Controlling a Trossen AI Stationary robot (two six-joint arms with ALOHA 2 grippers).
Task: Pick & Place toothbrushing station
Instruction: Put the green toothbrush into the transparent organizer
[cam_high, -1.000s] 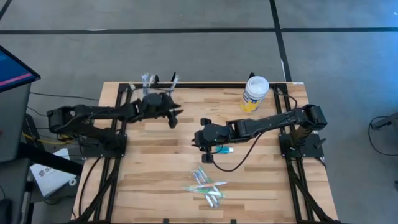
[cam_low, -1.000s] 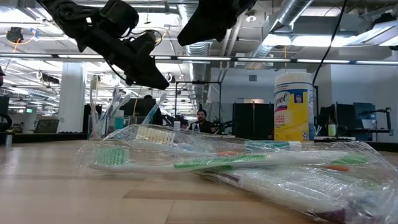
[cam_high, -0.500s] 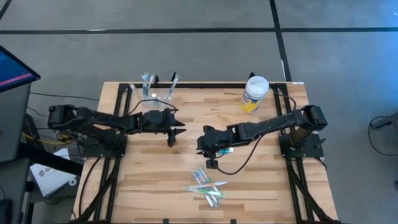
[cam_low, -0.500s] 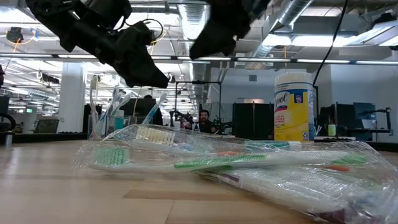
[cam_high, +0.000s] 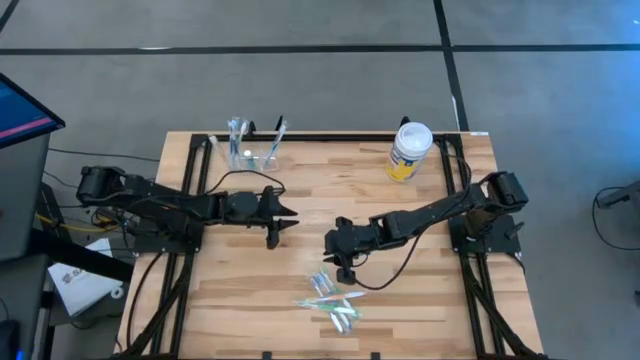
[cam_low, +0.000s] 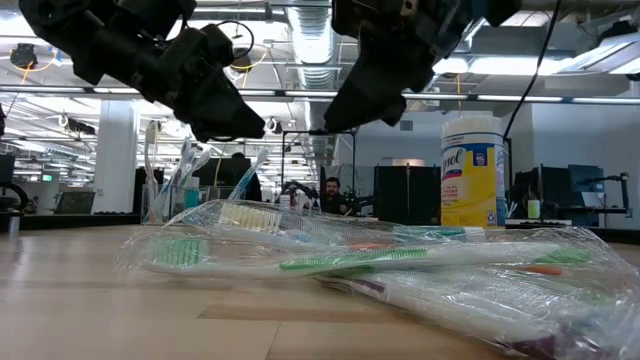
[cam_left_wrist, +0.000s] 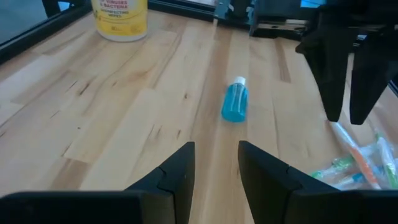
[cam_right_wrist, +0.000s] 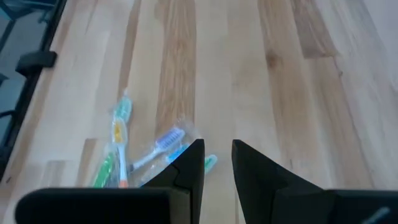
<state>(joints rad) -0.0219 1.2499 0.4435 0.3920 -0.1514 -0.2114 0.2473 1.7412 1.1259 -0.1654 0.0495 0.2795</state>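
The right gripper (cam_high: 343, 262) has moved down the table toward the pile of wrapped toothbrushes (cam_high: 335, 297) and now hangs just above it. Its two fingers (cam_right_wrist: 186, 163) stand a little apart with nothing between them. A second ago it was farther up the table, over the small blue tube (cam_left_wrist: 235, 102). The tube lies on its side on the bare wood, out in the open, well apart from the pile.

The left gripper (cam_high: 277, 218) has also come down the table, away from the clear cup (cam_high: 248, 155). Its fingers (cam_left_wrist: 178, 171) are a little apart and hold nothing. The cup stands upright at the far edge of the table (cam_high: 240, 300), with a few toothbrushes sticking up out of it.

The white-lidded jar (cam_high: 409, 150) with the yellow label has not moved from the far right corner. The pile of toothbrushes has not moved either.
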